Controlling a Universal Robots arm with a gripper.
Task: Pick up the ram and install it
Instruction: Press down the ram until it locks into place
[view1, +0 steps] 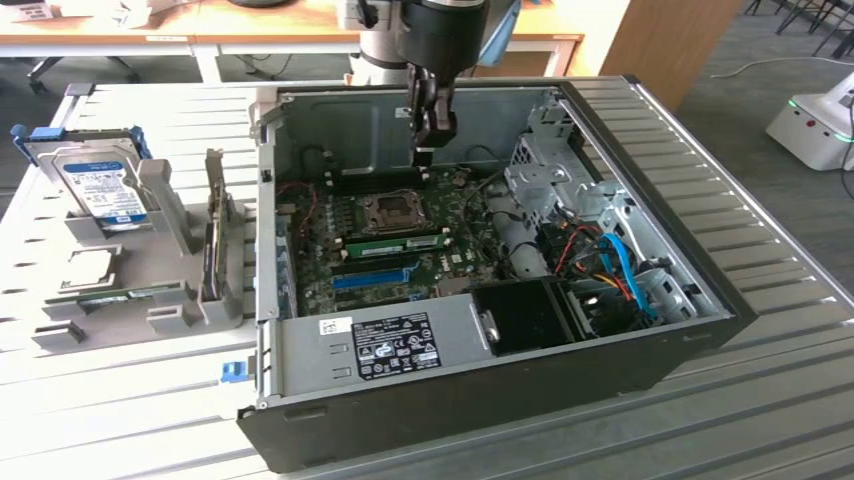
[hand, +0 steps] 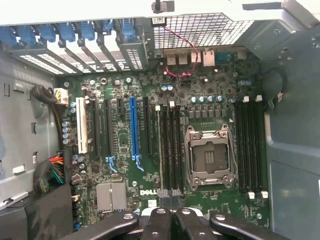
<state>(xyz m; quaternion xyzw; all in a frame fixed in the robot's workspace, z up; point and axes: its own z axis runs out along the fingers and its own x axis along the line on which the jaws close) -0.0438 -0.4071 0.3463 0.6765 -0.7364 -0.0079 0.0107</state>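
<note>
The ram (view1: 400, 243) is a narrow green stick standing in a slot on the motherboard, between the CPU socket (view1: 396, 209) and the blue slot (view1: 370, 277). In the wrist view the ram (hand: 161, 150) appears edge-on as a pale line in the black slots beside the CPU socket (hand: 207, 156). My gripper (view1: 424, 152) hangs above the back of the open case, higher than the board and apart from the ram. Its fingers (hand: 159, 220) are pressed together with nothing between them.
The open computer case (view1: 694, 300) lies on a slatted metal table. Drive cages and blue and orange cables (view1: 627, 270) fill the side at the exterior view's right. At the exterior view's left a grey holder (view1: 160, 200) carries a hard drive (view1: 104, 190) and another green stick (view1: 114, 297).
</note>
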